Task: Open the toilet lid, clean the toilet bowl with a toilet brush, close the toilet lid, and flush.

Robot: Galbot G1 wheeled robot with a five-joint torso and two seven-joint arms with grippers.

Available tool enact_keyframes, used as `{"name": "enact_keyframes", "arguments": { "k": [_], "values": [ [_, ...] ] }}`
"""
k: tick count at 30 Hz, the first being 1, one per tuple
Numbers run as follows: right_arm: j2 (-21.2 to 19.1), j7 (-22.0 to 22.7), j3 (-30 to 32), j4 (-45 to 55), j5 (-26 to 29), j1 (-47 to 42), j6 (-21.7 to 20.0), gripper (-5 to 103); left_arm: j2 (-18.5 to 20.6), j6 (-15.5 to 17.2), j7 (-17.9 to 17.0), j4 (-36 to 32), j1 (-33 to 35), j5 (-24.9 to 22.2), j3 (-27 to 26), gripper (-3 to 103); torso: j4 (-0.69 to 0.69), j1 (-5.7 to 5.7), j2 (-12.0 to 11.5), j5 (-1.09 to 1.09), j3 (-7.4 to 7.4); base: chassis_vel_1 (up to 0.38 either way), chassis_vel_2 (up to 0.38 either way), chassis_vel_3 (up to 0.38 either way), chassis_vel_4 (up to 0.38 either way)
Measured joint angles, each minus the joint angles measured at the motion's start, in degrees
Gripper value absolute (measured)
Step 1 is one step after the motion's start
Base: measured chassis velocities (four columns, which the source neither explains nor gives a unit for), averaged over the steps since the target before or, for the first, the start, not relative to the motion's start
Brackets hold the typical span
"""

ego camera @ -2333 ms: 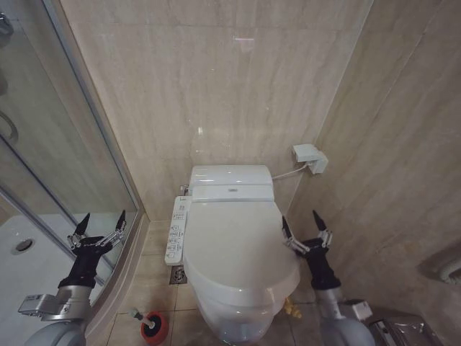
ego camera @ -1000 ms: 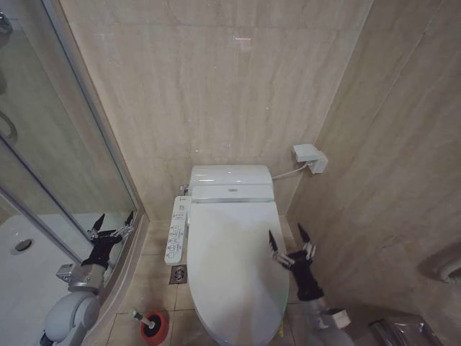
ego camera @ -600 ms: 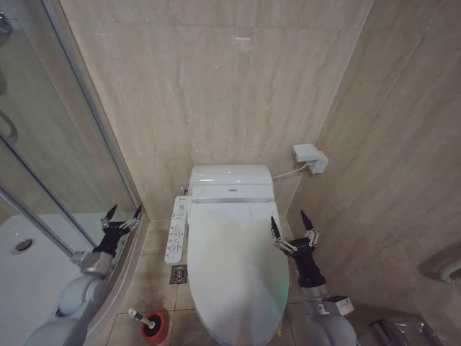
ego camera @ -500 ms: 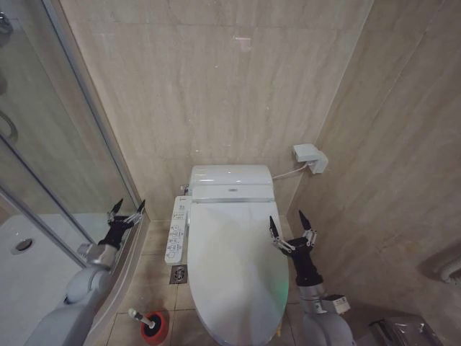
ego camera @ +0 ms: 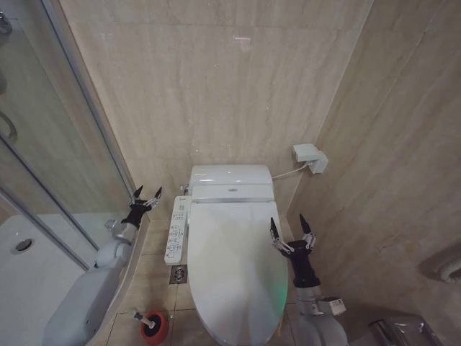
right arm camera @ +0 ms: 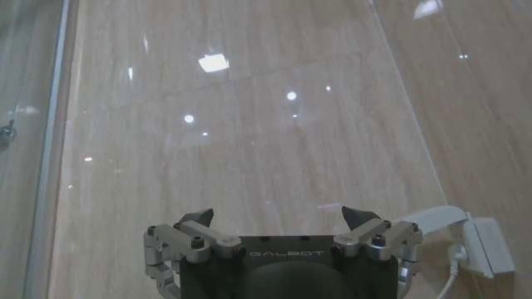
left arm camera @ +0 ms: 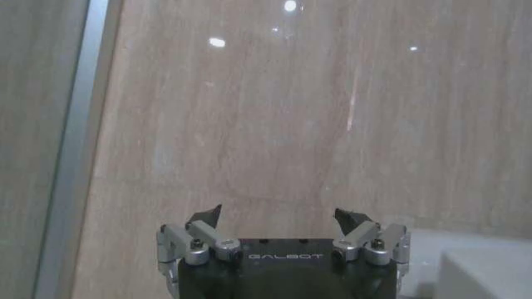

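Observation:
The toilet lid [ego camera: 234, 267] is down, a long white oval covering the toilet bowl, which is hidden. The toilet brush [ego camera: 139, 316] stands by its white handle in a red cup holder [ego camera: 153, 328] on the floor, left of the toilet. My left gripper [ego camera: 146, 194] is open, raised beside the shower frame and left of the toilet's control panel, facing the back wall [left arm camera: 278, 217]. My right gripper [ego camera: 289, 227] is open too, fingers pointing up just off the lid's right edge, holding nothing [right arm camera: 278, 217].
A white side control panel [ego camera: 177, 231] runs along the toilet's left. A wall power box [ego camera: 310, 157] with a cable sits at the back right. The glass shower door [ego camera: 50, 158] and white shower tray [ego camera: 21, 267] close off the left. A floor drain [ego camera: 178, 274] lies beside the toilet.
My left arm has stretched forward and right, from the shower tray's edge toward the back wall near the control panel. The right gripper has barely moved beside the lid. Both stayed open.

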Motion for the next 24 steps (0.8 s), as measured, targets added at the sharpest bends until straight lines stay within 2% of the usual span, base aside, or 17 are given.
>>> {"name": "enact_keyframes", "arguments": {
  "k": [6,7,13,14,20,21,24],
  "values": [
    [1.16,0.20,-0.24,-0.81,0.01,0.32,-0.18,100,-1.22,-0.02,1.60,6.75,-5.30,1.00,1.03,93,-0.03,0.00,0.00,0.00,0.00,0.000,0.000,0.000,0.000],
    [1.33,0.20,-0.30,-1.03,0.01,0.42,-0.25,100,-1.55,-0.02,2.30,8.35,-6.40,1.11,1.27,82,-0.02,0.00,0.00,-0.01,0.00,0.000,0.000,0.000,0.000],
    [1.69,0.34,-0.16,-1.95,0.00,0.70,-0.37,100,-4.02,-0.24,6.17,15.06,-11.44,2.67,2.79,82,-0.03,0.00,0.00,0.00,0.00,0.000,0.000,0.000,0.000],
    [1.73,0.40,-0.08,-2.08,0.01,0.64,-0.37,100,-4.62,-0.49,7.19,16.50,-12.59,3.43,3.13,56,-0.02,0.00,0.01,0.00,0.00,0.000,0.000,0.000,0.000],
    [1.74,0.43,0.21,-2.33,0.22,0.26,-0.28,100,-6.75,-1.13,10.45,21.63,-16.85,8.08,3.78,56,-0.03,0.00,0.01,0.00,0.00,0.000,0.000,0.000,0.000],
    [1.66,0.43,0.29,-2.33,0.30,0.17,-0.20,100,-7.22,-1.15,11.08,22.95,-18.00,9.47,3.82,30,-0.03,0.00,0.01,0.00,0.00,0.000,0.000,0.000,0.000],
    [1.55,0.43,0.40,-2.25,0.49,0.01,-0.13,100,-7.72,-1.11,11.72,24.35,-19.25,10.92,3.95,30,-0.02,0.00,0.01,0.00,0.00,0.000,0.000,0.000,0.000]
  ]
}}
